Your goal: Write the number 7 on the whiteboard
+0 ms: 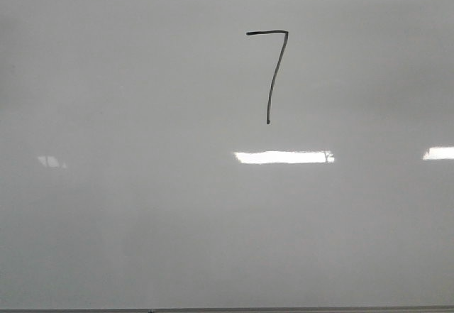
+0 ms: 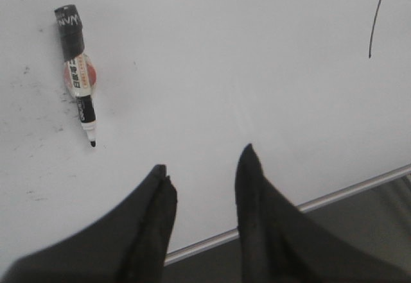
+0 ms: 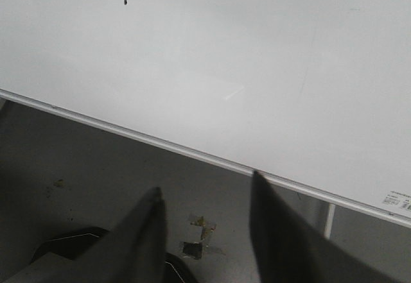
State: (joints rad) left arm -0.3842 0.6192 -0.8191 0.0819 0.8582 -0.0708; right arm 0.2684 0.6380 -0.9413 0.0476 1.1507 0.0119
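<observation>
The number 7 (image 1: 270, 72) stands complete on the whiteboard (image 1: 128, 206), an uncapped marker (image 2: 78, 71) lying loose on it, while left gripper (image 2: 204, 161) and right gripper (image 3: 205, 187) hang spread apart, empty.

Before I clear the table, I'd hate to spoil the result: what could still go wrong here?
The marker lies uncapped on the whiteboard, tip exposed; a nudge could roll it and leave stray marks, and the tip may dry out. The open left hand hovers well above the board, but a careless sweep might smear the number 7 if the ink is fresh.
</observation>
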